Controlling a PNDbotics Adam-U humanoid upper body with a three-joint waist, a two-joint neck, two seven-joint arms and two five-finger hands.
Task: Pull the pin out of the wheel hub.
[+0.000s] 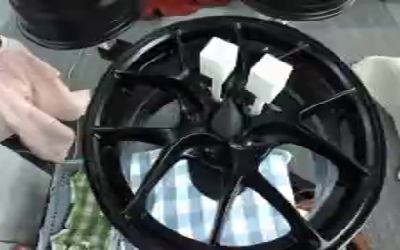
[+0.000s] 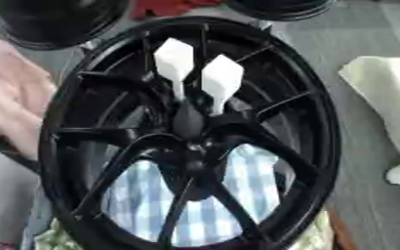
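A large black wheel [image 1: 237,132] with thin spokes fills both views, standing close to the camera. Its hub [image 1: 227,123] sits at the centre. Two white flat-headed pins stick out of the hub and point up and away. The left pin [image 1: 217,61] and the right pin [image 1: 267,78] stand side by side, each narrowing to a thin stem at the hub. Neither of my hands shows in either view.
A blue and white checked cloth [image 2: 203,205] shows through the lower spokes. Pink fabric [image 1: 24,102] lies at the left, a white object [image 2: 387,102] at the right. Two other black wheels [image 1: 71,19] stand at the far edge, with red cloth [image 1: 173,6] between them.
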